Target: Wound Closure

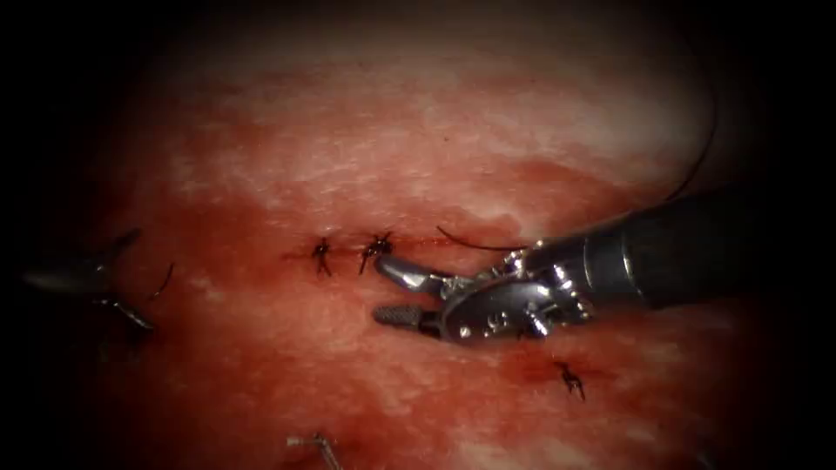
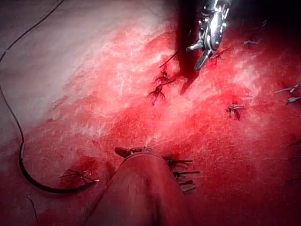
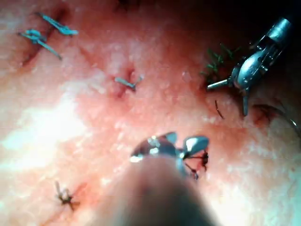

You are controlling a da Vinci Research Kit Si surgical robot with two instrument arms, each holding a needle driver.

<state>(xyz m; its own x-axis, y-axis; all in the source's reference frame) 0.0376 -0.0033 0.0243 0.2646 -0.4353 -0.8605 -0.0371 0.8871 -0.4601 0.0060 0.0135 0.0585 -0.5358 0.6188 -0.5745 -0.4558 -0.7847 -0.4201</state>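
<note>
My right tool reaches in from the right. Its jaws stand open with nothing between them, just right of two dark knots on the cut. Its open jaws hover beside a knot. My left tool sits far to the left, jaws spread and holding nothing; they also show spread from across the wound. The curved needle lies loose on the tissue beside the left tool, held by neither tool, with its thread trailing away.
A third knot sits below the right tool's wrist. A loose strand lies by that wrist, and thread arcs along the far right. Pale stitch ends dot the tissue. Red fluid coats the lower tissue.
</note>
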